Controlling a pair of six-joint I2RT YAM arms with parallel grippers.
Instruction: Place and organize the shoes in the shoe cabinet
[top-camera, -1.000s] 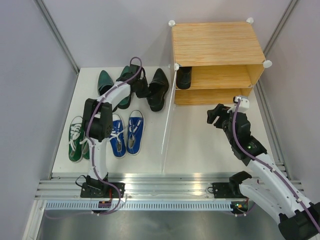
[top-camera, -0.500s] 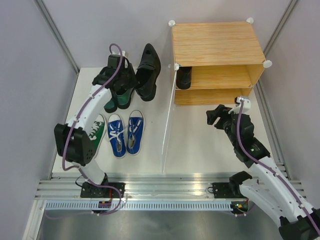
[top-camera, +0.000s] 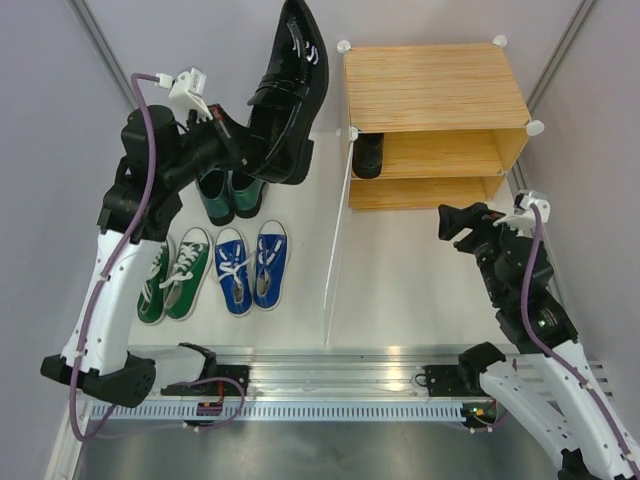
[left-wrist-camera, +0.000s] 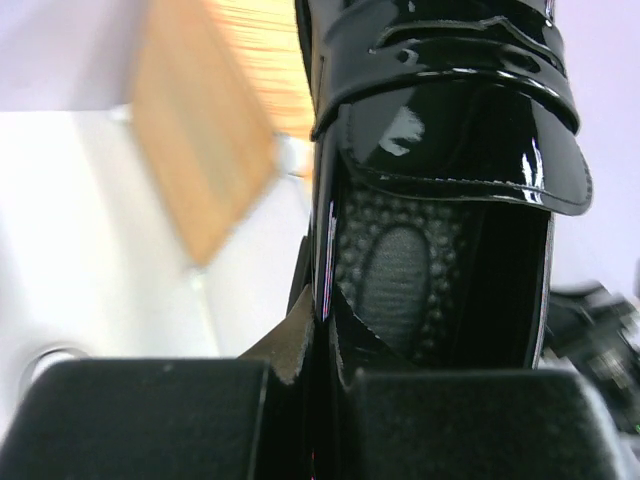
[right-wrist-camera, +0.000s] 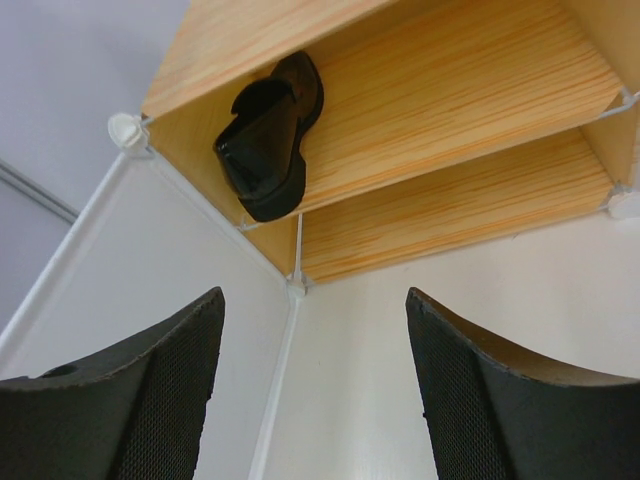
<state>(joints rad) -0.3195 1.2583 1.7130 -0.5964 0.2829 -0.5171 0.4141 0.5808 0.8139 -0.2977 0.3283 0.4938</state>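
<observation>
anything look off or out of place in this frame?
Nothing damaged or spilled. Only oddity: one black dress shoe is up in the air, pinched at its heel end by the left gripper, toe tilted up. Its mate sits alone at the left end of the upper shelf of the shoe cabinet.

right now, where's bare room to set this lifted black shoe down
Bare: the upper shelf right of the black shoe inside, the lower shelf as far as it shows, and the table between the open door panel and the right gripper. Crowded: left of the panel, with sneakers and dark green shoes.
</observation>
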